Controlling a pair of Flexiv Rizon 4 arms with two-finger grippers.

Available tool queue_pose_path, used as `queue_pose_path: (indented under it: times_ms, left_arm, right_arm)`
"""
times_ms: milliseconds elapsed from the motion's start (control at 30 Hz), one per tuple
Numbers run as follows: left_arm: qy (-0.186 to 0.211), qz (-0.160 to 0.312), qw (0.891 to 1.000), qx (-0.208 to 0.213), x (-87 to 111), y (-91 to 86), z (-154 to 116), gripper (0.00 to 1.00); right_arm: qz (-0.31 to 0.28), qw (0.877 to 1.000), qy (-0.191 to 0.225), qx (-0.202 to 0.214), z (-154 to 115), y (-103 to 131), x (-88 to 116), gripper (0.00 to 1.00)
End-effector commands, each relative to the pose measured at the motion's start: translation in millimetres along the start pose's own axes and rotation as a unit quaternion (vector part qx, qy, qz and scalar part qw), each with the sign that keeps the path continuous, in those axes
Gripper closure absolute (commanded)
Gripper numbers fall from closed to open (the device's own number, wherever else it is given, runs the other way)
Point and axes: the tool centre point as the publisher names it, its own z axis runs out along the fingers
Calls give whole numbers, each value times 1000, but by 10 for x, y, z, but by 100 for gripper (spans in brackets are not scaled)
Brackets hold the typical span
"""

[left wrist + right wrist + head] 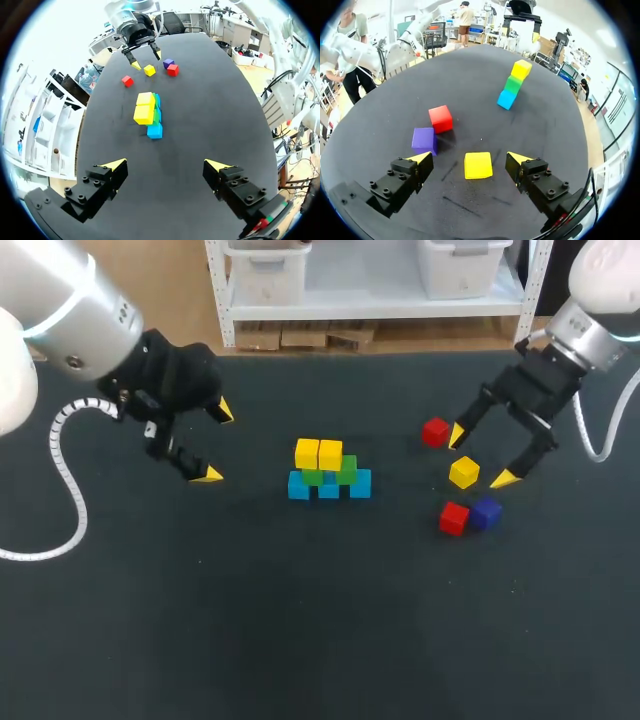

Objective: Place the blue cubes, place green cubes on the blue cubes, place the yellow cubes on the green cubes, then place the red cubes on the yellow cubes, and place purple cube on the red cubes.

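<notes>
Closest in sat a red cube (453, 518) just beside a purple cube (486, 512), both off to the right of the stack (328, 472). A bit further back, a loose yellow cube (463, 472) lay right of the stack, between the spread jaws of the right gripper (481, 456), which weren't touching it. The stack had three blue cubes (329, 487), two green cubes (347, 468) on them and two yellow cubes (307, 453) on top. The left gripper (215, 442) hung left of the stack, jaws wide apart and empty. A second red cube (434, 431) sat farthest back, right of the stack.
</notes>
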Motion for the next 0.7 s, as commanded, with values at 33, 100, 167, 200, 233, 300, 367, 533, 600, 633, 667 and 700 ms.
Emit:
queue_pose_path:
  times_ms: [33,100,167,200,233,300,367,533,600,633,667,700]
  left_arm:
    - [-2,2,1000,0,13,2,0,0]
    - [-2,2,1000,0,13,2,0,0]
    - [-2,2,1000,0,13,2,0,0]
    - [-2,2,1000,0,13,2,0,0]
    - [-2,2,1000,0,13,2,0,0]
    - [-2,2,1000,0,13,2,0,0]
    - [-2,2,1000,0,13,2,0,0]
    - [-2,2,1000,0,13,2,0,0]
    - [-2,2,1000,0,13,2,0,0]
    - [-2,2,1000,0,13,2,0,0]
    - [-2,2,1000,0,13,2,0,0]
    - [-2,2,1000,0,13,2,0,0]
  right_arm:
    - [2,1000,-3,-1,24,-26,51,9]
    - [3,1000,-3,-1,34,-27,62,11]
    - [4,1000,-4,-1,52,-30,73,13]
    - [3,1000,-5,-2,64,-33,81,16]
    - [3,1000,-5,-3,75,-37,88,27]
    - [3,1000,-6,-5,92,-44,97,40]
    - [1,1000,-6,-10,115,-55,109,51]
    - [-2,1000,-4,-19,146,-73,125,63]
    - [-1,1000,-2,-21,147,-75,127,82]
    - [-1,1000,-1,-21,147,-76,127,90]
    - [0,1000,0,-21,141,-77,128,98]
    - [2,1000,2,-19,128,-77,123,100]
